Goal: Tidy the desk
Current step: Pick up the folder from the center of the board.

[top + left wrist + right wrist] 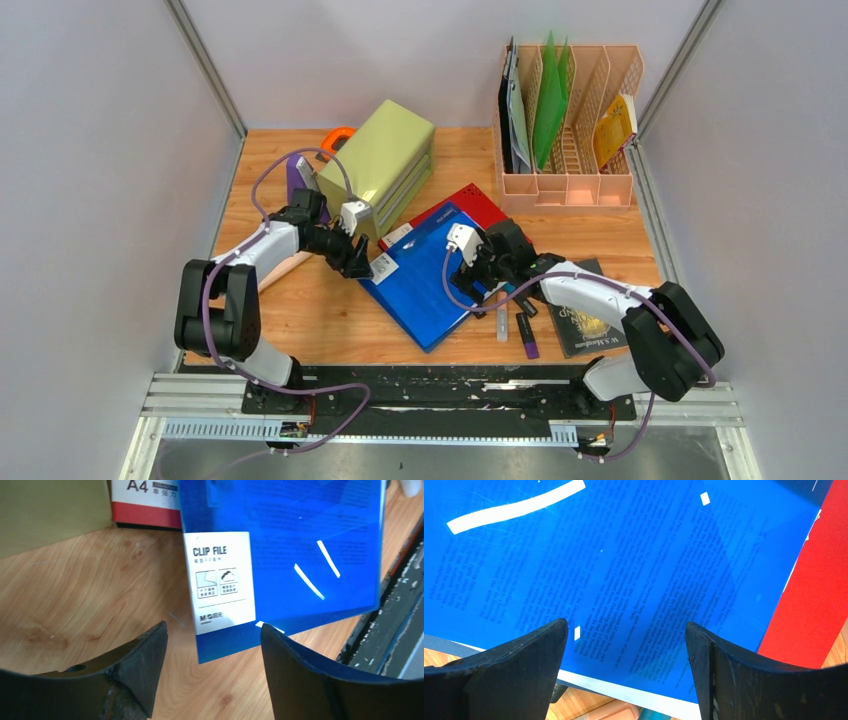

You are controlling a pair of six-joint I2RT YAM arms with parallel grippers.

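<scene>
The desk [300, 315] is orange-brown wood, and a blue clip file [430, 290] lies askew at its middle on a red folder [470, 203]. My left gripper [363, 263] is open at the file's left corner. In the left wrist view that gripper [214, 626] has its fingertips either side of the corner of the file [300, 530] with the white label, not touching it. My right gripper [478, 278] hovers open over the file's right edge. In the right wrist view that gripper [626, 624] has printed blue cover [624, 555] between its fingers and the red folder [814, 595] alongside.
An olive-green drawer chest [385, 160] stands at the back left, with an orange object [338, 137] behind it and a purple one [298, 175] beside it. A peach file rack [570, 170] holds folders at the back right. A black book [590, 320] and pens [525, 335] lie at the front right. A metal rail [440, 400] runs along the near edge.
</scene>
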